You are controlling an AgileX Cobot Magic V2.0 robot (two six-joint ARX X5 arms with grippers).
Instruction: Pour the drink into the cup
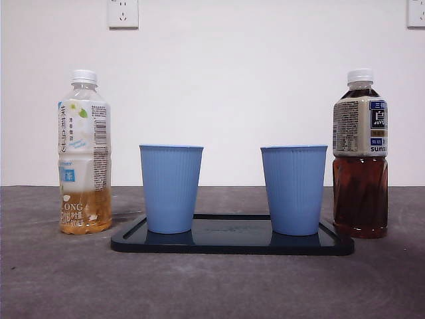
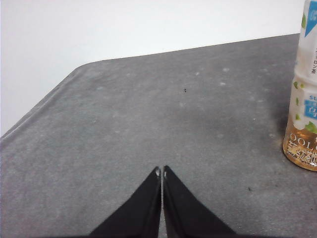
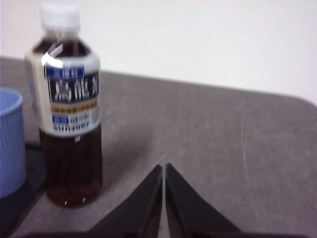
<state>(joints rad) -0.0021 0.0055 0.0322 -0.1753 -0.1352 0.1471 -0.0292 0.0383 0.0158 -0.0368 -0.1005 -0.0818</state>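
Two ribbed blue plastic cups (image 1: 171, 189) (image 1: 294, 190) stand on a black tray (image 1: 232, 243); the capped dark-tea bottle (image 3: 69, 106) stands just beside it. Both pincers, left pincer (image 2: 162, 171) and right pincer (image 3: 163, 167), are closed and empty. Approach should open wide, grasping mid-label, keeping it upright.

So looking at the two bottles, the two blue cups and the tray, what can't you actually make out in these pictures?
- Inside of the two blue ribbed plastic cups: front view is level, their walls hide it.
- Pale tea bottle with the white cap: left wrist view's edge cuts off its top and side.
- Dark tea bottle: label blurred in the right wrist view.
- Glossy black tray: its far edge sits behind the cups.
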